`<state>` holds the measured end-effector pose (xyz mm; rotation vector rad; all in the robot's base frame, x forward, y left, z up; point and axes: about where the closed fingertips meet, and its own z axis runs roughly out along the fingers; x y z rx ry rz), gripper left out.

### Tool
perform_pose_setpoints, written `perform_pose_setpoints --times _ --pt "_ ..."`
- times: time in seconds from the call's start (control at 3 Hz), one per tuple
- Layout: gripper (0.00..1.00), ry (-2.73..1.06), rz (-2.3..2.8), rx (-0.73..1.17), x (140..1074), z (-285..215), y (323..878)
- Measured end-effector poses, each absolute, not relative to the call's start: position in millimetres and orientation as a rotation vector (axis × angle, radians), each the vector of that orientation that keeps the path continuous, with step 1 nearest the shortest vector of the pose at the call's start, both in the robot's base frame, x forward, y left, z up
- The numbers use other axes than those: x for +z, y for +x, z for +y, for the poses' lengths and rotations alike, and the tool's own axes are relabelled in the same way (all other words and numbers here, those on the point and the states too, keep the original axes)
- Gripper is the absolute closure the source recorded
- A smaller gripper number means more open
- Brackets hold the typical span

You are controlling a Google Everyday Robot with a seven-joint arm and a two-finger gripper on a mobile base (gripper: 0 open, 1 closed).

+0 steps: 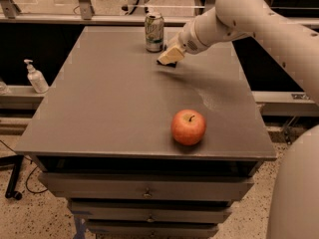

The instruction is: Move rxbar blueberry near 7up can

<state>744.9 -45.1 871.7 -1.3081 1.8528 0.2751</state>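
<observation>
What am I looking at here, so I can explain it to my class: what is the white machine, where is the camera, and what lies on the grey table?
The white jointed tube reaching in from the right is a robot arm. Its grasping end, the gripper, sits low over the far side of the table. There is one view, looking down from the table's front.

On the table, a 7up can stands upright at the far edge and a red apple sits near the front. The dark sliver at the gripper's tip is the rxbar blueberry, close beside the can. Whether it is held cannot be told. A pump bottle stands on a ledge to the left.
</observation>
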Motion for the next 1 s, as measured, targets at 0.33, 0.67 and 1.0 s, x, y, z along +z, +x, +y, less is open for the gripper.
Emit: perform_pose_setpoints --times 0.33,0.67,1.0 --pt "0.0 -1.319 1.825 0.335 876.8 -28.8 737.4" --pt "0.0 -1.317 1.792 0.398 884.6 -14.3 730.9" --pt "0.0 -1.258 1.761 0.474 896.3 -21.5 723.0"
